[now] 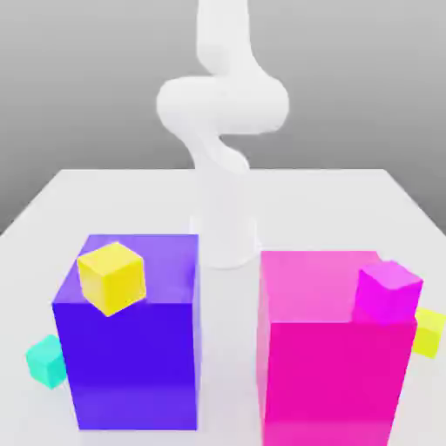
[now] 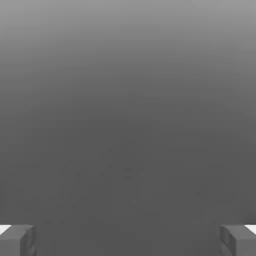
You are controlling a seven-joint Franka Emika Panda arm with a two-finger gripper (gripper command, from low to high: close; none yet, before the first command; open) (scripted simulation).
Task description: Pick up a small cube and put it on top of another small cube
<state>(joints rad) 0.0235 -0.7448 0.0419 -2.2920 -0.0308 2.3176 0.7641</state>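
The small cube (image 1: 429, 331), lime-tinged yellow, lies on the white table at the exterior view's right, partly hidden behind the big magenta block (image 1: 331, 366). A warmer golden-yellow small cube (image 1: 111, 277) sits tilted on the top of the big purple block (image 1: 131, 366). A small magenta cube (image 1: 389, 290) rests on the magenta block's top right corner. A small teal cube (image 1: 45, 360) lies on the table left of the purple block. In the hand view my gripper (image 2: 128, 240) is open, its grey fingertips (image 2: 17, 240) far apart with nothing between them, facing a plain grey background.
The white arm (image 1: 222, 104) rises from its base (image 1: 228, 248) behind the gap between the two big blocks and curls upward out of the picture. The white table (image 1: 104, 200) stretches behind the blocks.
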